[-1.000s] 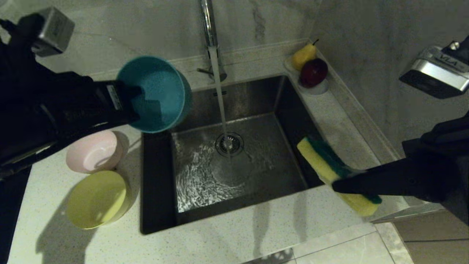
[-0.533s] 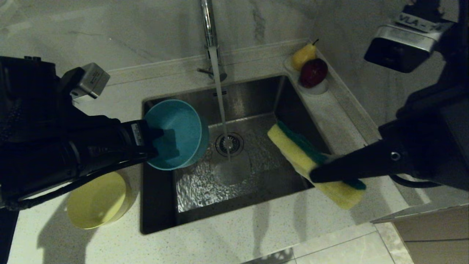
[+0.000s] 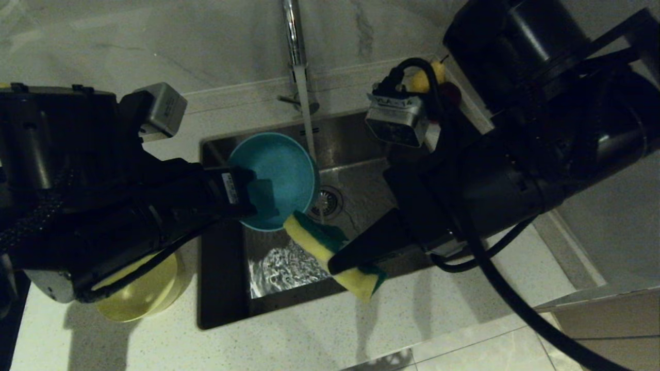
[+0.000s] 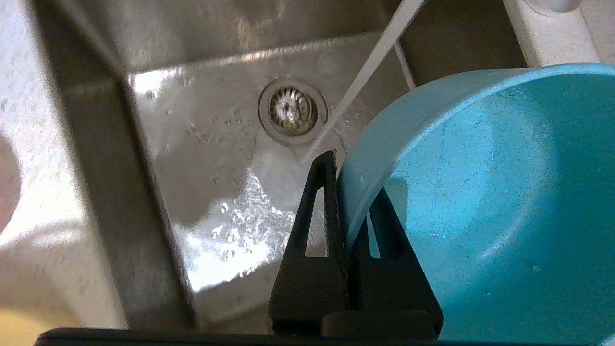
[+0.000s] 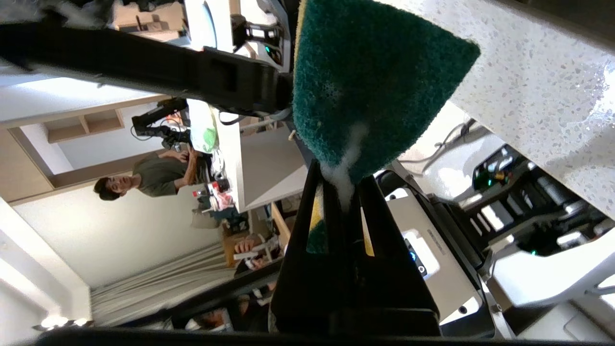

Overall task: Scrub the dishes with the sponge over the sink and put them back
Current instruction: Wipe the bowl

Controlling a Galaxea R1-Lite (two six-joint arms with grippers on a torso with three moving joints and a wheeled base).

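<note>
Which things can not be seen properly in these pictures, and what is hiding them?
- Pink bowl: hidden in the head view behind the left arm.
- Yellow bowl: head view, partly covered by that arm.
- Fruit dish: head view, only the pear and part of the dark red fruit show past the right arm.
- Whether the sponge touches the blue bowl: unclear in every view.

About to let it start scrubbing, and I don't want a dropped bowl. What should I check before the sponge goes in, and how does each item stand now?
1. Left gripper clamped on the blue bowl rim: ok, one finger inside, one outside.
2. Right gripper shut on the sponge: ok.
3. Bowl held over the sink, not the counter: ok.
4. Bowl's opening turned toward the sponge: ok.
5. Sponge touching the bowl: cannot tell; its end lies at the lower rim.
6. Tap water running: ok, the stream falls just beside the bowl.
</note>
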